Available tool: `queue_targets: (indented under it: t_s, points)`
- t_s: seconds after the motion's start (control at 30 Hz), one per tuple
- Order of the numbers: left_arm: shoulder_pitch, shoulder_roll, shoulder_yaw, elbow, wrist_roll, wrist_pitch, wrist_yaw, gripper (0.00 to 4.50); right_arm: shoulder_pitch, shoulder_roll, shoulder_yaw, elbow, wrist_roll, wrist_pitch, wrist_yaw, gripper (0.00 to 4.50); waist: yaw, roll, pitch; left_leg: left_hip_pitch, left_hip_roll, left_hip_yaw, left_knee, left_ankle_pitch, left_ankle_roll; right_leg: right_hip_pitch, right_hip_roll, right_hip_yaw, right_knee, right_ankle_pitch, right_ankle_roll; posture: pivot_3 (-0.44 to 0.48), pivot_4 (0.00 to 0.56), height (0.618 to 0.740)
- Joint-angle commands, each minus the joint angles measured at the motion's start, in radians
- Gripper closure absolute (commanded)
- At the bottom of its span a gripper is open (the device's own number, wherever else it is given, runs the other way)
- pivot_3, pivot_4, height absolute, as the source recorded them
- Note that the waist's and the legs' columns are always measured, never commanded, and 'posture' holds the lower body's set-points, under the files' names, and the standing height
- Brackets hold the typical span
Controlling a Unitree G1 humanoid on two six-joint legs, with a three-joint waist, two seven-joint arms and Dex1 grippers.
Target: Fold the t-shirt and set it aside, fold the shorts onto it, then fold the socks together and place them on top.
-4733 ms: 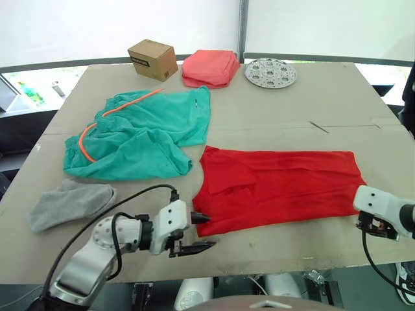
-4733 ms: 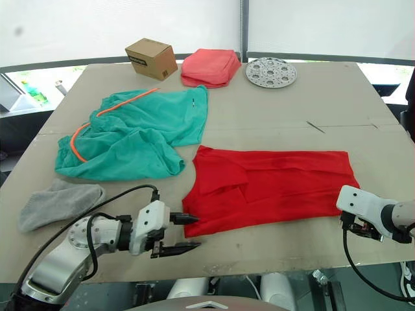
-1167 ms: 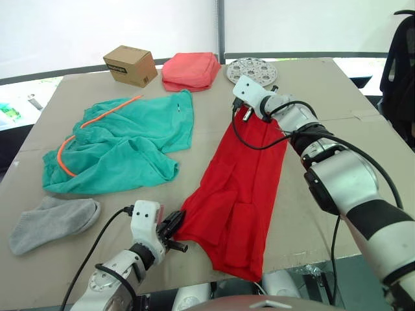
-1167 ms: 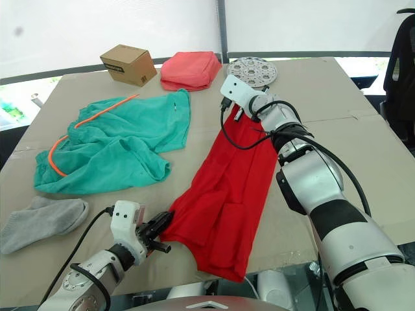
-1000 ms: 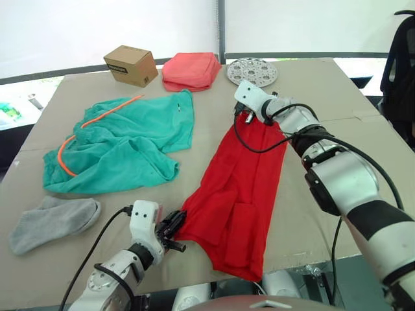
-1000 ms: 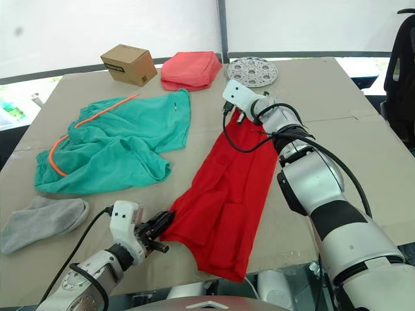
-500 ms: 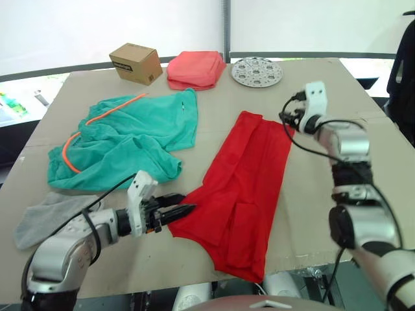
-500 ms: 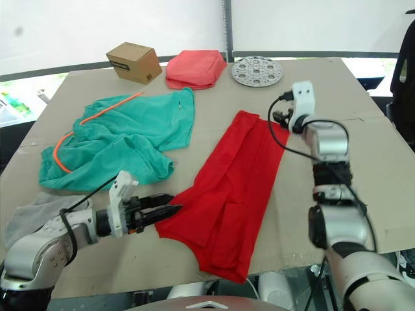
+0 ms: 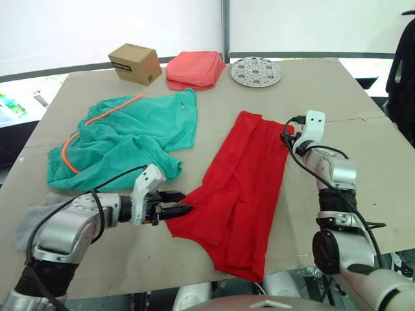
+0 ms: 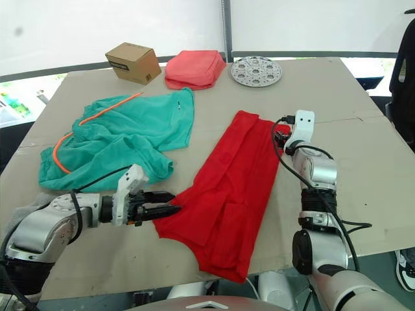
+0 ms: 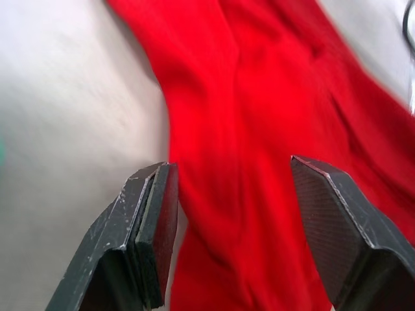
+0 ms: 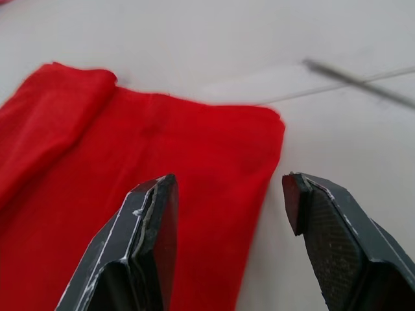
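Since 0.5 s ago right pincer (image 9: pixel 286 133) dropped to shirt (image 9: pixel 240 188) far corner, left pincer (image 9: pixel 183 204) at near edge, both wide, empty; shirt lies diagonal on desk (image 9: pixel 363 162); risk: thin fabric bunches, fold skews.

Bright daylight from behind, soft shadows, blurred wrist views

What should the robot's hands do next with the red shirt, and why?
Probably close both open grippers on the cloth. The left gripper sits at the near corner of the t-shirt, the right gripper at its far corner, and each wrist view shows red fabric between spread fingers, so a pinch should let them fold it.
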Motion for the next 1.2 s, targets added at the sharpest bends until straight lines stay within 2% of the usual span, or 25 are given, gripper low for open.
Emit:
queue_targets:
  t_s: [0.03, 0.07, 0.1, 0.13, 0.2, 0.27, 0.33, 0.5, 0.6, 0.67, 0.83, 0.9, 1.0, 1.1, 1.17, 1.2]
  points:
    - [-0.004, 0.01, -0.089, 0.014, 0.101, -0.072, -0.005, 1.52, -0.04, -0.02, 0.022, 0.118, -0.005, -0.091, -0.004, 1.75, 0.001, 0.0, 0.0, 0.001, 0.0, 0.0, 0.0, 0.0, 0.0, 0.001, 0.0, 0.0, 0.0, 0.0, 0.0, 0.0, 0.15, 0.74]
    - [0.001, 0.008, -0.114, 0.015, 0.13, -0.098, -0.005, 1.52, -0.049, -0.026, 0.028, 0.152, -0.009, -0.107, -0.006, 1.75, 0.002, 0.0, 0.0, 0.003, 0.0, 0.001, 0.0, 0.0, 0.0, 0.002, 0.0, 0.001, 0.0, 0.0, 0.0, 0.0, 0.15, 0.74]
    - [0.008, 0.008, -0.133, 0.01, 0.147, -0.115, -0.008, 1.44, -0.056, -0.036, 0.047, 0.182, -0.026, -0.127, -0.012, 2.26, 0.003, 0.0, 0.0, 0.006, 0.0, 0.002, 0.0, 0.0, 0.0, 0.004, -0.001, 0.002, 0.0, -0.002, -0.003, 0.0, 0.15, 0.74]
    - [0.019, 0.007, -0.15, 0.001, 0.163, -0.14, -0.018, 2.02, -0.061, -0.046, 0.073, 0.209, -0.049, -0.145, -0.016, 2.59, 0.003, -0.002, -0.001, 0.008, 0.0, 0.003, 0.0, 0.0, 0.0, 0.006, -0.001, 0.003, 0.0, -0.002, -0.003, 0.0, 0.15, 0.74]
    - [0.039, -0.005, -0.164, -0.013, 0.185, -0.17, -0.015, 2.79, -0.072, -0.052, 0.108, 0.246, -0.066, -0.173, -0.006, 3.54, 0.001, -0.003, -0.002, 0.009, 0.0, 0.005, 0.0, 0.0, 0.0, 0.005, -0.001, 0.005, 0.0, -0.002, -0.004, 0.0, 0.15, 0.74]
    - [0.054, -0.024, -0.153, -0.024, 0.179, -0.165, -0.005, 3.76, -0.083, -0.055, 0.13, 0.273, -0.072, -0.191, 0.001, 4.49, 0.0, -0.004, -0.003, 0.01, 0.0, 0.006, 0.0, 0.0, 0.001, 0.005, -0.001, 0.007, 0.0, -0.002, -0.004, 0.0, 0.15, 0.74]
    - [0.066, -0.045, -0.128, -0.031, 0.166, -0.152, 0.013, 4.48, -0.101, -0.058, 0.135, 0.303, -0.071, -0.212, -0.003, 4.5, 0.001, -0.004, -0.003, 0.01, 0.0, 0.006, 0.0, 0.0, 0.001, 0.005, -0.001, 0.007, 0.0, -0.002, -0.003, 0.0, 0.15, 0.74]
    - [0.103, -0.121, -0.025, -0.072, 0.113, -0.068, 0.114, 4.48, -0.186, -0.09, 0.143, 0.426, -0.084, -0.289, -0.002, 4.5, 0.003, -0.003, -0.003, 0.009, 0.0, 0.006, -0.001, 0.0, 0.001, 0.005, -0.002, 0.007, 0.0, -0.002, -0.003, 0.0, 0.15, 0.74]
    - [0.234, -0.219, 0.106, -0.221, 0.042, 0.038, 0.277, 4.48, -0.315, -0.102, 0.17, 0.601, -0.113, -0.389, 0.003, 4.5, -0.002, -0.003, -0.001, 0.009, 0.0, 0.006, -0.001, 0.0, 0.001, 0.005, -0.004, 0.007, 0.0, -0.002, -0.003, 0.0, 0.15, 0.74]
    - [0.317, -0.27, 0.153, -0.319, 0.015, 0.083, 0.356, 4.48, -0.377, -0.098, 0.182, 0.691, -0.125, -0.442, 0.006, 4.5, -0.002, -0.003, -0.001, 0.008, 0.0, 0.006, -0.002, 0.0, 0.001, 0.004, -0.007, 0.008, 0.0, -0.002, -0.003, 0.0, 0.15, 0.74]
    - [0.466, -0.358, 0.179, -0.493, -0.042, 0.147, 0.484, 4.48, -0.49, -0.079, 0.217, 0.842, -0.161, -0.542, 0.033, 4.5, -0.002, -0.003, 0.0, 0.008, 0.001, 0.005, -0.01, 0.0, 0.0, 0.002, -0.007, 0.009, -0.002, 0.0, 0.0, 0.0, 0.15, 0.74]
    - [0.472, -0.378, 0.185, -0.505, -0.063, 0.16, 0.509, 4.48, -0.511, -0.075, 0.223, 0.874, -0.171, -0.561, 0.039, 4.5, 0.003, -0.003, 0.0, 0.008, 0.001, 0.004, -0.011, 0.0, 0.0, 0.002, -0.007, 0.008, -0.002, -0.003, -0.005, 0.0, 0.15, 0.74]
    - [0.43, -0.386, 0.167, -0.462, -0.014, 0.118, 0.547, 4.48, -0.524, -0.077, 0.235, 0.907, -0.184, -0.562, 0.06, 4.5, 0.005, -0.003, 0.0, 0.008, 0.001, 0.002, -0.011, 0.001, -0.001, 0.003, -0.007, 0.006, -0.001, -0.003, -0.006, 0.0, 0.15, 0.74]
    - [0.387, -0.346, 0.157, -0.41, 0.006, 0.053, 0.489, 4.5, -0.51, -0.107, 0.247, 0.909, -0.202, -0.548, 0.063, 3.5, 0.005, -0.003, 0.0, 0.008, 0.0, 0.002, -0.01, 0.001, -0.001, 0.003, -0.008, 0.004, -0.001, -0.003, -0.006, 0.0, 0.15, 0.74]
    - [0.36, -0.312, 0.179, -0.384, -0.041, 0.033, 0.41, 3.7, -0.487, -0.141, 0.262, 0.875, -0.216, -0.526, 0.075, 2.51, 0.003, -0.003, 0.0, 0.008, -0.001, 0.003, -0.009, 0.001, -0.002, 0.003, -0.008, 0.003, -0.001, -0.003, -0.006, 0.0, 0.15, 0.74]
    - [0.351, -0.292, 0.184, -0.374, -0.059, 0.018, 0.364, 3.45, -0.471, -0.158, 0.274, 0.84, -0.222, -0.511, 0.091, 2.11, 0.003, -0.003, 0.0, 0.008, -0.001, 0.002, -0.01, 0.001, -0.002, 0.003, -0.008, 0.002, -0.001, -0.003, -0.006, 0.0, 0.15, 0.74]
